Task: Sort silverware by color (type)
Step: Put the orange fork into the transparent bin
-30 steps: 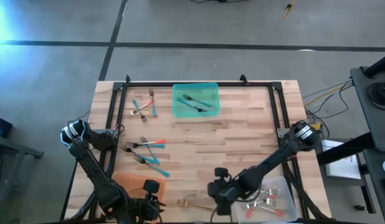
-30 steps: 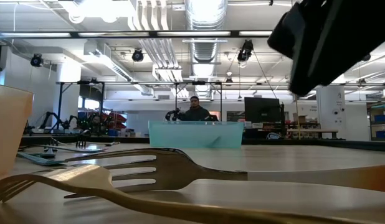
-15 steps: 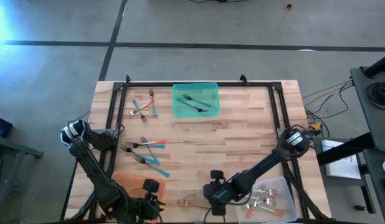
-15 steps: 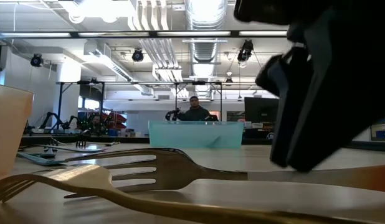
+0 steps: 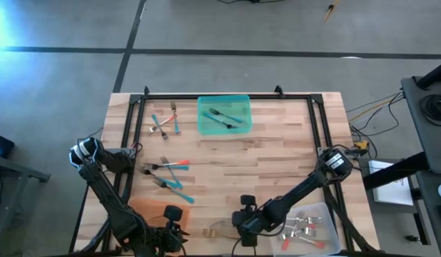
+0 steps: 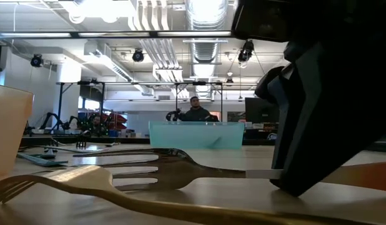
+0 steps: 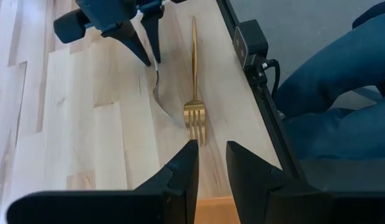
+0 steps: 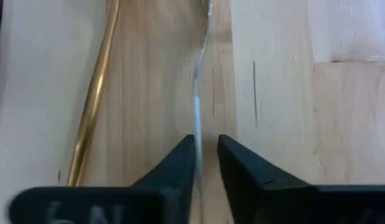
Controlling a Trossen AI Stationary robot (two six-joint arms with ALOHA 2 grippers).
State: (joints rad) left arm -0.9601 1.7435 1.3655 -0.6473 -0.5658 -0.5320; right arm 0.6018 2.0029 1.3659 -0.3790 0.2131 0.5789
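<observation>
A gold fork and a silver fork lie side by side near the table's near edge: one (image 7: 194, 74) lies flat, and my right gripper (image 7: 146, 53) is closing on the handle of the other (image 7: 160, 93). This gripper shows in the high view (image 5: 242, 232) and fills the right of the low view (image 6: 318, 125). My left gripper (image 7: 211, 149) hovers over the flat fork's tines, fingers a little apart with nothing between them. More silverware with teal (image 5: 176, 191) and red (image 5: 179, 165) handles lies on the table's left half. My right gripper has the silver fork's thin handle (image 8: 197, 121) between its two fingers, some way back from the tines. The fingers slant down from the table's right side, roughly in line with the handle. The fork (image 6: 174, 172) still lies on the table.
A teal tray (image 5: 224, 128) with teal-handled forks stands at the far middle. An orange tray (image 5: 150, 208) sits near left by my left arm. A clear tray (image 5: 322, 213) with red-handled forks is near right. A black frame rail (image 7: 261, 93) runs along the near edge.
My right gripper has come down and moved a little toward the table's left edge, ending at the silver fork's handle on the table. The forks have stayed where they were.
</observation>
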